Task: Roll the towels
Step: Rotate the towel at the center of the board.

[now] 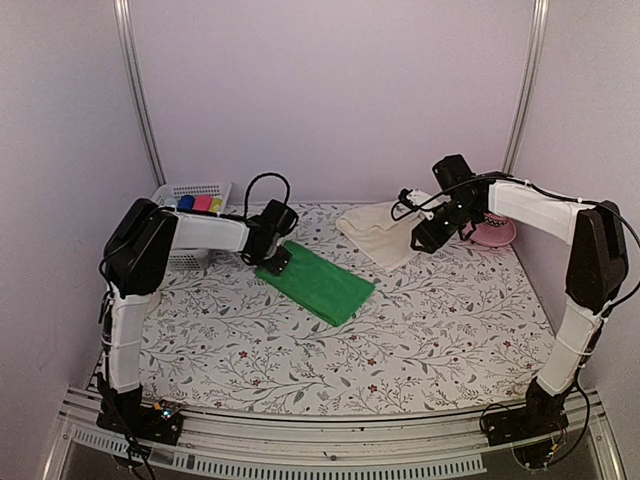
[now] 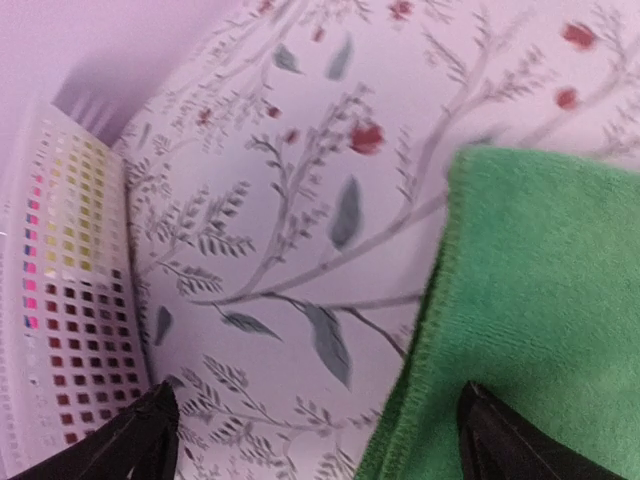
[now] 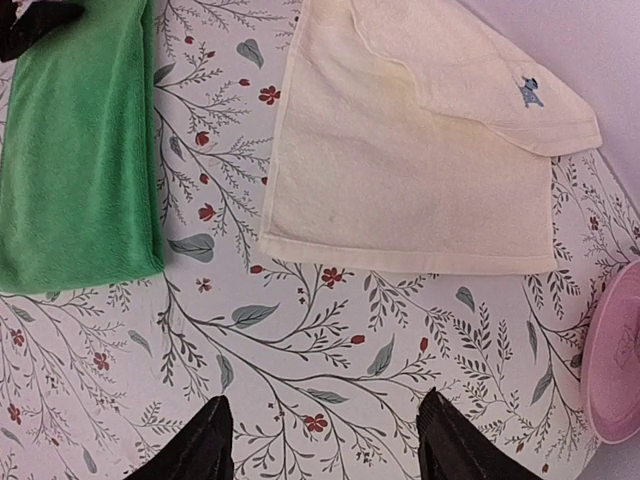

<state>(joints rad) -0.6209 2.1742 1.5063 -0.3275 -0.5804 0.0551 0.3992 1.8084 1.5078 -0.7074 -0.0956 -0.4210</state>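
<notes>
The green towel (image 1: 318, 283) lies flat on the flowered table, left of centre. My left gripper (image 1: 280, 258) hovers open at its far-left end; the left wrist view shows one finger over the green towel (image 2: 540, 300), the other over bare cloth, and the left gripper (image 2: 315, 400) holds nothing. The cream-white towel (image 1: 375, 232) lies flat at the back, one corner folded over and showing a small dark mark (image 3: 530, 92). My right gripper (image 1: 422, 240) is just right of it. In the right wrist view the right gripper (image 3: 325, 410) is open over bare table, short of the cream-white towel (image 3: 400, 170).
A white basket (image 1: 195, 205) holding coloured rolls stands at the back left, close to the left gripper; its mesh wall (image 2: 70, 300) fills the left of the left wrist view. A pink dish (image 1: 495, 232) sits at the back right, beside the right gripper. Walls close in on three sides.
</notes>
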